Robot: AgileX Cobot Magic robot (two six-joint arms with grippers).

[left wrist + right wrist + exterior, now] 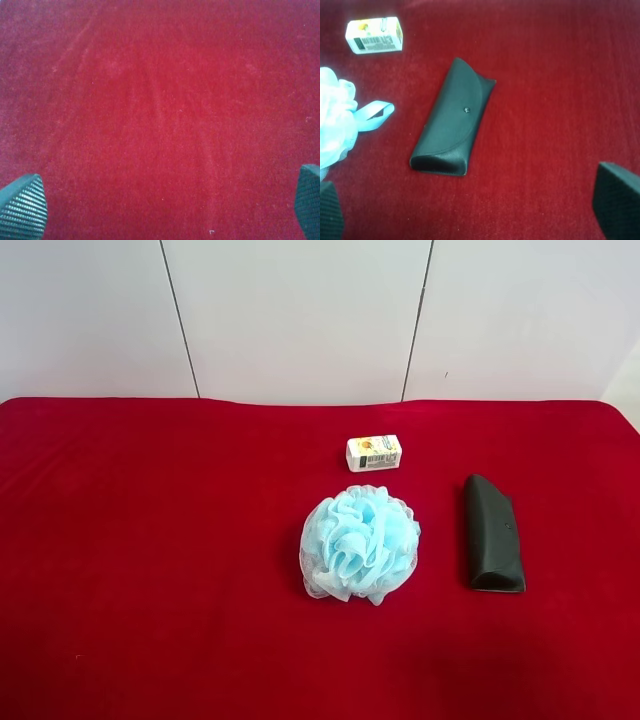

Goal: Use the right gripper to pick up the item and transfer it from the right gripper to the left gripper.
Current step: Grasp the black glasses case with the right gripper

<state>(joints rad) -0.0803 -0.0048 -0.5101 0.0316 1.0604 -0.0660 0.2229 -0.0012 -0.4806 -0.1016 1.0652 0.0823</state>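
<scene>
Three things lie on the red cloth: a black glasses case (pixel 492 534) at the exterior high view's right, a light blue bath pouf (pixel 359 544) in the middle, and a small white box (pixel 374 453) behind it. No arm shows in the exterior high view. My right gripper (pixel 472 207) is open and empty, its fingertips (pixel 616 200) wide apart above the cloth, with the glasses case (pixel 452 117) lying flat just ahead of it. The pouf (pixel 335 120) with its blue loop and the box (pixel 374 35) show at that view's edge. My left gripper (pixel 165 205) is open and empty over bare cloth.
The red cloth (pixel 150 540) covers the whole table. A white panelled wall (pixel 300 310) stands behind its far edge. The left wrist view holds only cloth (pixel 160 100).
</scene>
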